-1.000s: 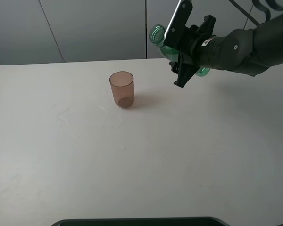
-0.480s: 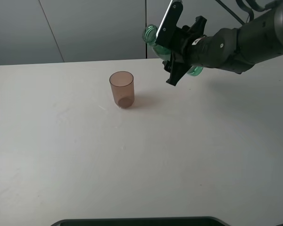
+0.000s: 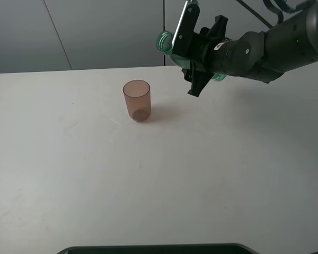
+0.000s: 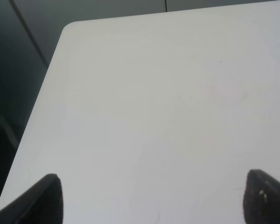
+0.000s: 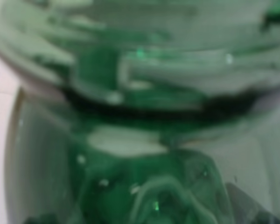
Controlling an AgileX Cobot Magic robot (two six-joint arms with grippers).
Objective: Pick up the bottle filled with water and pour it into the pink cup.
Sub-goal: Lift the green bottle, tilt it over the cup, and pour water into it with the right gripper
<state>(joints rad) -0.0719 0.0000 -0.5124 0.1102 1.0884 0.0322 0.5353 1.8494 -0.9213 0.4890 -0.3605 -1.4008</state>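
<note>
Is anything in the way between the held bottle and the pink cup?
Nothing visible. The right end effector holds the bottle tilted in the air, mouth toward the pink cup. Only the table surface shows between them.

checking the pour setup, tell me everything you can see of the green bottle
The bottle is translucent green plastic with a ribbed neck and an open, capless mouth. It hangs in the air, tipped almost onto its side, mouth leftward in the high view. The right claw is shut around its middle, hiding most of the body. It is above and right of the pink cup, touching nothing else. No stream shows.
</note>
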